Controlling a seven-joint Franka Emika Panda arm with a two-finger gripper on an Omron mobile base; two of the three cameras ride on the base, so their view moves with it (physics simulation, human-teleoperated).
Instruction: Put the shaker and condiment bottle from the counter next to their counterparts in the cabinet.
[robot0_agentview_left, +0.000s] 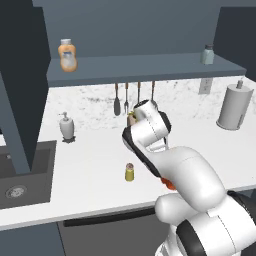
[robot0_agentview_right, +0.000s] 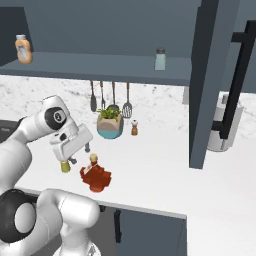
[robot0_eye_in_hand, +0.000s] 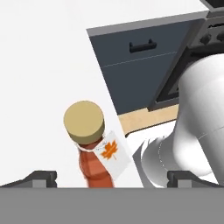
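Observation:
The condiment bottle (robot0_agentview_right: 95, 176), red-brown and ribbed with a tan cap, stands on the white counter near its front edge. In the hand view the bottle (robot0_eye_in_hand: 92, 168) sits between my open gripper's (robot0_eye_in_hand: 113, 177) two tips, nearer the left one, untouched, its white leaf tag at the neck. My gripper (robot0_agentview_right: 80, 153) hovers just left of and above the bottle. The yellow-olive shaker (robot0_agentview_left: 129, 172) stands on the counter; in the right base view the shaker (robot0_agentview_right: 65, 166) peeks out below my hand. On the cabinet (robot0_agentview_left: 150, 67) shelf stand the counterparts: orange bottle (robot0_agentview_left: 67, 55) and grey-green shaker (robot0_agentview_left: 207, 54).
A potted plant (robot0_agentview_right: 110, 125) and a small pepper mill (robot0_agentview_right: 134, 128) stand at the back wall under hanging utensils (robot0_agentview_right: 112, 97). A soap dispenser (robot0_agentview_left: 66, 126) and sink (robot0_agentview_left: 20, 175) lie left; a paper towel holder (robot0_agentview_left: 234, 106) is right. A dark cabinet panel (robot0_agentview_right: 205, 85) hangs at right.

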